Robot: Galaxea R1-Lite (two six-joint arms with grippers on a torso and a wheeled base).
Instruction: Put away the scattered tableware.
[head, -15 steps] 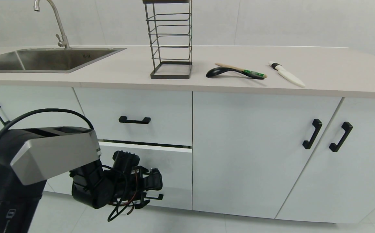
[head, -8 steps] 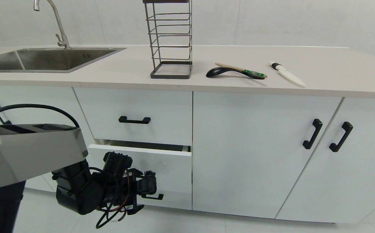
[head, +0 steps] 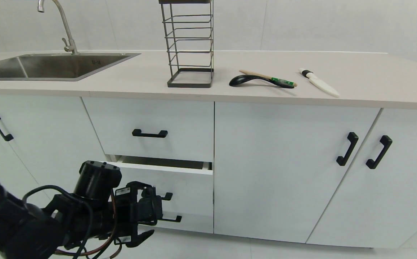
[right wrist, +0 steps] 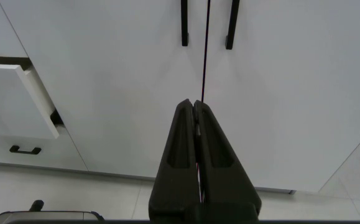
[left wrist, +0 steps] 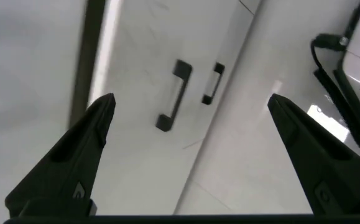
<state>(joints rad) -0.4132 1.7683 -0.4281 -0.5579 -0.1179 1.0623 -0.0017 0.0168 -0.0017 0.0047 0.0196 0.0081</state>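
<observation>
The pale matt countertop (head: 374, 79) looked smooth. The brushed steel sink (head: 68, 64) shone dully, and the curved chrome tap (head: 71, 46) gleamed. The black wire metal rack (head: 190, 85) stayed matt. The glossy black plastic spoon (head: 239, 81) glinted beside a wooden stick (head: 259, 74) with a green patterned wrap near one end. The smooth white knife (head: 322, 85) looked satin.

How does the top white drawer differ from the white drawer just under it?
The top white drawer is shut flush; the white drawer under it stands pulled out a little, showing a dark gap. The top drawer's black bar handle is free; the lower drawer's handle is partly hidden by the open left gripper. Both fronts are white.
</observation>
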